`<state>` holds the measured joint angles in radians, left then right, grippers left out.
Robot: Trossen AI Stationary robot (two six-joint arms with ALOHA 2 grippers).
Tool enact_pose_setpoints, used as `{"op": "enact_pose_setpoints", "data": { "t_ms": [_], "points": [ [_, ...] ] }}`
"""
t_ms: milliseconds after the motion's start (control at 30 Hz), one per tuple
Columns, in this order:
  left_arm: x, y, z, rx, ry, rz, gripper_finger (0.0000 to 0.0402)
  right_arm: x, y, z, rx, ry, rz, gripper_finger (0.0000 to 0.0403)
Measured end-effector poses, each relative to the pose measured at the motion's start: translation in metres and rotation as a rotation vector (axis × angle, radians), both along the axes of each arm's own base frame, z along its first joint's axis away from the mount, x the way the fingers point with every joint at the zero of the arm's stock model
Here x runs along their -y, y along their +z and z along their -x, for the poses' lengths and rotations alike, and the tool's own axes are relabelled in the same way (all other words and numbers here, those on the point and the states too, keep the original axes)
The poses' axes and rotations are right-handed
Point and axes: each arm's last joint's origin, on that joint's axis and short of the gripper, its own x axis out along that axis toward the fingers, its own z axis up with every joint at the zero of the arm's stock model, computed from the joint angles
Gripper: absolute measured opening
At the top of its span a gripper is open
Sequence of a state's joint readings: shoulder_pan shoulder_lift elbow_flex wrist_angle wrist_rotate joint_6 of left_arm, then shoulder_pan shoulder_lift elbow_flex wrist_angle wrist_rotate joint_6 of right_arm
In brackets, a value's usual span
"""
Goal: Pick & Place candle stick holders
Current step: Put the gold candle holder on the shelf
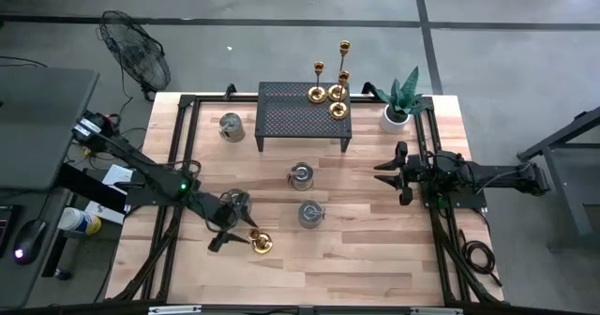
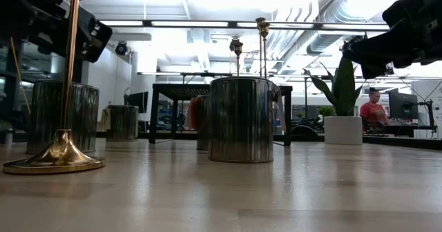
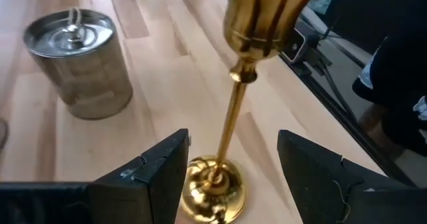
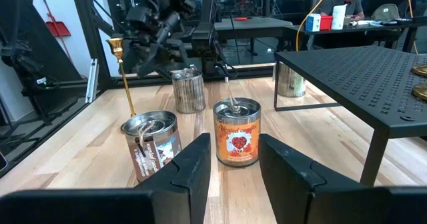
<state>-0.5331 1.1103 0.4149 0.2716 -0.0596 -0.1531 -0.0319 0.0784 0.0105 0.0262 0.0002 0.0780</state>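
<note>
Four tin candles (image 1: 310, 214) hold wick and wax; my left gripper (image 3: 230, 177) stands open around a candle stick holder (image 3: 230, 127), gripping nothing.

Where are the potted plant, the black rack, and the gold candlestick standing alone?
potted plant (image 1: 397, 118), high view, white pot.
black rack (image 1: 295, 123), high view, perforated top.
lone gold candlestick (image 3: 232, 121), left wrist view, stem.

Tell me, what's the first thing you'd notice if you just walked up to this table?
Probably the shiny gold candle stick holder standing alone near the table's front edge, its thin stem between the open fingers of the left gripper. Next, three more gold candle stick holders clustered on the black mesh shelf at the back. A green potted plant sits beside that shelf, and the right gripper waits at the table's right side.
</note>
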Motion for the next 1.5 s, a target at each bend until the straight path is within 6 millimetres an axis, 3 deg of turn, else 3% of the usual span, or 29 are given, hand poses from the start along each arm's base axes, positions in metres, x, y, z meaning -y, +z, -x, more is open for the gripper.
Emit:
{"op": "enact_pose_setpoints", "data": {
  "t_ms": [200, 500, 1367, 1500],
  "points": [
    [0.007, -0.007, -0.010, 0.022, 0.027, 0.013, 0.0219, 0.000, 0.000, 0.000, 0.000, 0.000, 0.000, 0.0117],
    [0.019, -0.010, -0.014, 0.026, 0.001, 0.015, 0.0163, 0.000, 0.000, 0.000, 0.001, 0.000, 0.000, 0.0117],
    [0.017, -0.009, -0.015, 0.047, 0.073, -0.009, 0.0015, 0.000, 0.000, 0.000, 0.001, 0.000, 0.000, 0.0117],
    [0.017, -0.009, -0.015, 0.048, 0.078, -0.010, 0.0010, 0.000, 0.000, 0.000, 0.000, 0.000, 0.000, 0.0117]
  ]
}}
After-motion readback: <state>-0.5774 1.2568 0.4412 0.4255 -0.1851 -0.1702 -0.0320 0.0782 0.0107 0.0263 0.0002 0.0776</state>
